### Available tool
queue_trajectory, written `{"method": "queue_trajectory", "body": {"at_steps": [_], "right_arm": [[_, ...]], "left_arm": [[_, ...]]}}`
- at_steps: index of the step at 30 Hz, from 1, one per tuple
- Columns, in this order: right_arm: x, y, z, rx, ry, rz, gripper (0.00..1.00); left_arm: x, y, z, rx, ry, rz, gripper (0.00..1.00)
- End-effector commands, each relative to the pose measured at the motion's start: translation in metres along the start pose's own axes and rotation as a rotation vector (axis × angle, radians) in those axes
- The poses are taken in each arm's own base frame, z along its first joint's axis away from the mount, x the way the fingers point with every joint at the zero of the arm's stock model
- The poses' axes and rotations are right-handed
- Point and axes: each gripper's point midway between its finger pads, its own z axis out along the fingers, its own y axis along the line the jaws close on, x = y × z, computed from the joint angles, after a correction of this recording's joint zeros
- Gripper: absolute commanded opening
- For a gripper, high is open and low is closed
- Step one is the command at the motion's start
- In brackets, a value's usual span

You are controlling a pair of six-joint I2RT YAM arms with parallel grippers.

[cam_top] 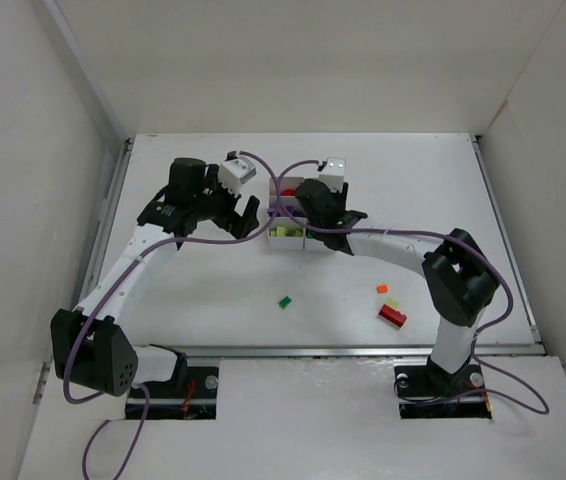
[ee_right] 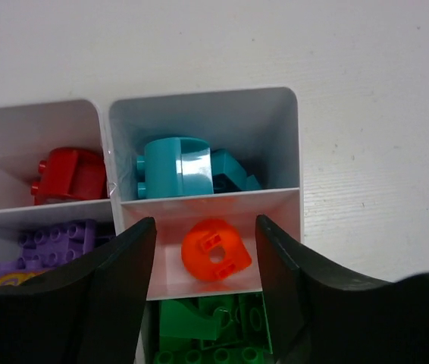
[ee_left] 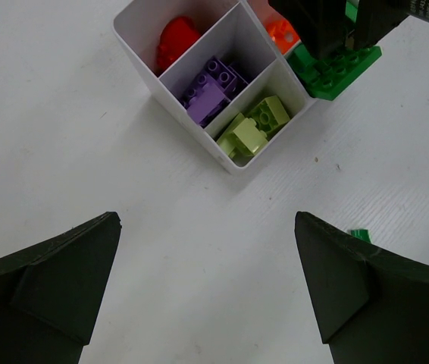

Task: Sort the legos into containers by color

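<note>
My left arm (cam_top: 128, 262) folds at a low elbow on the far left, then stretches forward and inward to a dark wrist. It carries the left gripper (ee_left: 203, 227) angled downward, and in its wrist view the jaws are spread as wide as I ever see them. My right arm (cam_top: 393, 243) climbs to a raised elbow on the right and reaches leftward toward centre. The right gripper (ee_right: 207, 227) points down with its jaws parted partway. From above, the two grippers sit near each other without touching.
</note>
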Motion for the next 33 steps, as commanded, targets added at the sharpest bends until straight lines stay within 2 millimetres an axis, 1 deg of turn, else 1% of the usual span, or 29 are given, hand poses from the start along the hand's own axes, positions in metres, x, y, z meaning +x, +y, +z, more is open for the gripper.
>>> {"method": "queue_trajectory", "body": {"at_steps": [1, 2, 4, 5, 6, 7, 8, 9, 10, 11, 12, 13, 14, 15, 16, 17, 18, 19, 20, 21, 22, 23, 25, 26, 27, 28, 29, 30, 33], "right_arm": [[-0.019, 0.008, -0.011, -0.06, -0.027, 0.055, 0.61], [-0.019, 0.006, -0.013, -0.06, -0.028, 0.056, 0.65], [-0.033, 0.007, -0.021, -0.083, -0.046, 0.081, 0.65], [-0.039, 0.008, -0.025, -0.098, -0.052, 0.092, 0.67], [-0.051, 0.005, -0.032, -0.106, -0.067, 0.109, 0.69], [-0.055, 0.004, -0.037, -0.116, -0.067, 0.112, 0.71], [-0.06, 0.001, -0.042, -0.117, -0.068, 0.114, 0.71], [-0.059, -0.006, -0.048, -0.108, -0.05, 0.094, 0.76], [-0.072, -0.013, -0.06, -0.114, -0.061, 0.115, 0.79], [-0.074, -0.02, -0.066, -0.109, -0.052, 0.106, 0.82], [-0.069, -0.025, -0.072, -0.134, -0.012, 0.087, 0.84], [-0.062, -0.043, -0.083, -0.128, 0.047, 0.048, 0.87], [-0.052, -0.053, -0.087, -0.135, 0.097, 0.025, 0.89], [-0.038, -0.053, -0.093, -0.2, 0.172, 0.015, 0.91], [-0.01, -0.077, -0.092, -0.181, 0.274, -0.009, 0.93], [-0.002, -0.086, -0.098, -0.204, 0.325, 0.002, 0.93], [0.014, -0.096, -0.1, -0.206, 0.395, 0.016, 0.93], [0.032, -0.109, -0.1, -0.209, 0.485, 0.049, 0.93], [0.06, -0.124, -0.107, -0.187, 0.576, 0.036, 0.93], [0.073, -0.13, -0.11, -0.186, 0.619, 0.032, 0.93], [0.084, -0.13, -0.114, -0.218, 0.663, 0.038, 0.93], [0.102, -0.137, -0.116, -0.196, 0.719, 0.028, 0.93], [0.117, -0.141, -0.117, -0.188, 0.776, 0.013, 0.93], [0.118, -0.147, -0.113, -0.168, 0.785, 0.025, 0.95], [0.123, -0.151, -0.109, -0.15, 0.803, 0.029, 0.98], [0.124, -0.155, -0.106, -0.134, 0.81, 0.038, 0.98], [0.126, -0.159, -0.103, -0.124, 0.816, 0.036, 0.99], [0.126, -0.166, -0.099, -0.107, 0.81, 0.056, 0.99], [0.141, -0.169, -0.096, -0.101, 0.85, 0.019, 0.96]], "left_arm": [[-0.015, 0.003, -0.006, -0.009, -0.038, 0.018, 0.99], [-0.015, 0.003, -0.006, -0.009, -0.038, 0.018, 0.99], [-0.015, 0.003, -0.006, -0.009, -0.038, 0.018, 0.99], [-0.015, 0.003, -0.006, -0.009, -0.038, 0.018, 0.99], [-0.015, 0.003, -0.006, -0.009, -0.038, 0.018, 0.99], [-0.015, 0.003, -0.006, -0.009, -0.038, 0.018, 0.99], [-0.015, 0.003, -0.006, -0.009, -0.038, 0.018, 0.99], [-0.017, 0.002, -0.008, -0.012, -0.046, 0.022, 0.99], [-0.017, 0.002, -0.008, -0.012, -0.046, 0.022, 0.99], [-0.017, 0.004, -0.008, -0.02, -0.044, 0.022, 0.99], [-0.015, 0.003, -0.01, -0.021, -0.044, 0.022, 0.99], [-0.015, 0.003, -0.01, -0.021, -0.044, 0.022, 0.99], [-0.011, 0.003, -0.011, -0.03, -0.037, 0.019, 0.99], [-0.011, 0.003, -0.011, -0.03, -0.037, 0.019, 0.99], [-0.006, 0.002, -0.009, -0.026, -0.026, 0.014, 0.99], [-0.004, 0.002, -0.009, -0.028, -0.03, 0.016, 0.99], [-0.006, 0.002, -0.009, -0.03, -0.038, 0.011, 0.99], [-0.002, 0.001, -0.008, -0.027, -0.029, 0.006, 0.99], [0.0, 0.001, -0.006, -0.027, -0.029, -0.003, 0.99], [-0.005, -0.001, -0.009, -0.022, -0.049, 0.006, 0.99], [0.0, -0.001, -0.007, -0.019, -0.04, 0.001, 0.99], [-0.005, -0.001, -0.009, -0.024, -0.057, 0.001, 0.99], [0.002, -0.003, -0.009, -0.021, -0.047, -0.005, 0.99], [0.0, -0.003, -0.009, -0.023, -0.055, -0.001, 0.99], [0.005, -0.003, -0.007, -0.02, -0.044, -0.006, 0.99], [0.001, -0.003, -0.01, -0.025, -0.061, 0.002, 0.99], [0.001, -0.003, -0.01, -0.025, -0.061, 0.002, 0.99], [0.003, -0.004, -0.011, -0.025, -0.061, 0.002, 0.99], [0.001, -0.004, -0.012, -0.029, -0.077, 0.01, 0.99]]}}
